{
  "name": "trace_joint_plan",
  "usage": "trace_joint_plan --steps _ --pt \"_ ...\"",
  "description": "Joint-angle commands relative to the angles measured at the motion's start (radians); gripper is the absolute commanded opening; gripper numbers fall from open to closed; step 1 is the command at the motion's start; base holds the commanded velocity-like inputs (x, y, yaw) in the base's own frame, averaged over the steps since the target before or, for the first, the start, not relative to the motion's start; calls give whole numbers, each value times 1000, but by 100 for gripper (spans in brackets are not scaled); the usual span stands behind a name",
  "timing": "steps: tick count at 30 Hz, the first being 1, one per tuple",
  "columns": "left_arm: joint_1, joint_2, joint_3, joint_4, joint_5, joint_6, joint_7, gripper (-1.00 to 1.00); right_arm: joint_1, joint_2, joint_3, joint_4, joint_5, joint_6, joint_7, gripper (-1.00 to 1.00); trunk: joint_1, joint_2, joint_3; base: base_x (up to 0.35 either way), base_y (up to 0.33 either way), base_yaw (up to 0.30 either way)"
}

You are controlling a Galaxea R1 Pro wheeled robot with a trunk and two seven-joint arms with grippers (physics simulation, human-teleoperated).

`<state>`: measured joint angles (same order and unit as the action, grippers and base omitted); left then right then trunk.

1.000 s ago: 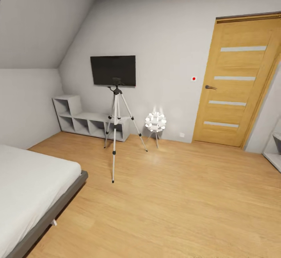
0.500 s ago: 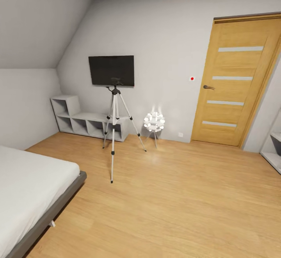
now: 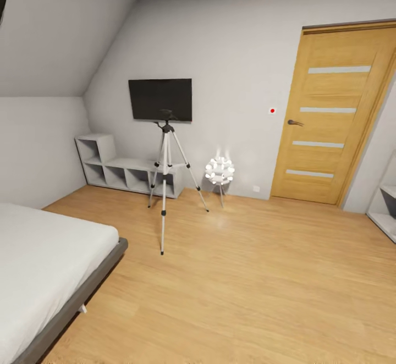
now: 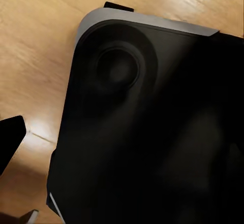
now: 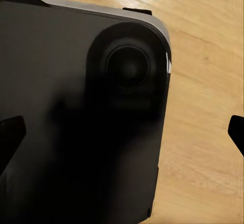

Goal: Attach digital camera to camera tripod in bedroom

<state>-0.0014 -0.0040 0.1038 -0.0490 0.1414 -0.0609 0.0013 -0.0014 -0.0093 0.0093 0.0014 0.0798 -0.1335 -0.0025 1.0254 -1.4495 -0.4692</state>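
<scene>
Both wrist cameras looking down over the black base and wood floor, grippers' opening impossible to tell, bed lying nearest, tripod standing beyond before TV, lamp beside it, door sitting far right.

Slight leftward camera swing back; camera tripod itself unmoved.
</scene>
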Motion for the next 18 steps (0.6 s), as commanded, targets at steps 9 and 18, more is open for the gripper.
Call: trace_joint_plan --steps 9,18 --pt "0 -1 6 0 3 -2 0 100 0 0 0 0 8 -4 0 100 0 -1 -1 -224 226 0" --pt "0 0 7 0 3 -2 0 100 0 -1 0 0 8 -5 -1 100 0 -1 -1 -95 96 0"
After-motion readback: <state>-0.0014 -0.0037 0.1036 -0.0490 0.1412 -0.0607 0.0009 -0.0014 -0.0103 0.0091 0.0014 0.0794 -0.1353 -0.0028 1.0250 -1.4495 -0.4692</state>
